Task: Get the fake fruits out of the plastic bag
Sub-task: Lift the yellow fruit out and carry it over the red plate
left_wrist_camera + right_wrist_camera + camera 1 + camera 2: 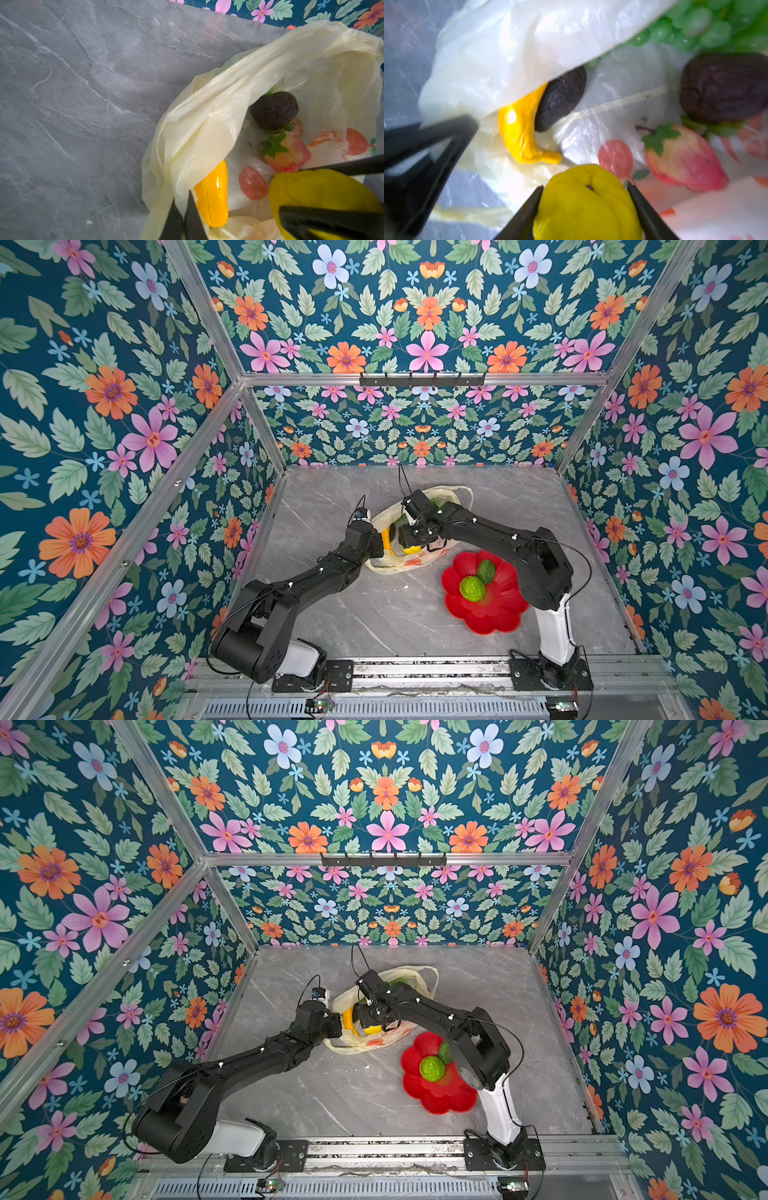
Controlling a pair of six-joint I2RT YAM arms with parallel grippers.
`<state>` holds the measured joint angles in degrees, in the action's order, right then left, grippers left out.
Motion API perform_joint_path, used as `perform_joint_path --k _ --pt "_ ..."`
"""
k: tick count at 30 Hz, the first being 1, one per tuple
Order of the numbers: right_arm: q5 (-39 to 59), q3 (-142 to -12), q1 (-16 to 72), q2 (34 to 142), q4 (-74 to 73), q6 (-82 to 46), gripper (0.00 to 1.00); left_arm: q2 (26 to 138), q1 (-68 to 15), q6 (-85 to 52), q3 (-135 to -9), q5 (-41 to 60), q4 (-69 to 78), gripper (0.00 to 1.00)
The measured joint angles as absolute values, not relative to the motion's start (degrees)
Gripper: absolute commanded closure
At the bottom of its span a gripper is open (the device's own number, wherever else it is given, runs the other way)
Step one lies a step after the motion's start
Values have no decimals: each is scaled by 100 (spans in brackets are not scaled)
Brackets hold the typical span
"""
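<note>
Plastic bag point(409, 563) lies mid-bench point(374, 614), left gripper point(182, 199) pinched tight on its rim film, propping the mouth open. Right gripper point(584, 187) is inside the bag, jaws partway apart and both pressed against the sides of the yellow lemon point(587, 214). Banana point(214, 197), dark brown piece point(274, 110), strawberry point(288, 153) and grape bunch point(695, 25) also inside. Bumpy green ball point(472, 588) and avocado piece point(486, 571) are on the red plate point(498, 624). Lemon looks light, hard, glossy and probably slippery, so grip across its widest middle. Bag film is limp and may snag.
</note>
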<state>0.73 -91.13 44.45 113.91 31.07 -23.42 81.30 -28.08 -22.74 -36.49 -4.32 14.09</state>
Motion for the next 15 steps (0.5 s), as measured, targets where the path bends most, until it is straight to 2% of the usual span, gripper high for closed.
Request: perform_joint_path --k 15 --pt "-2368 -6132 5551 8578 2578 -2801 43 8130 -2812 -2274 -3649 -425 1409 93"
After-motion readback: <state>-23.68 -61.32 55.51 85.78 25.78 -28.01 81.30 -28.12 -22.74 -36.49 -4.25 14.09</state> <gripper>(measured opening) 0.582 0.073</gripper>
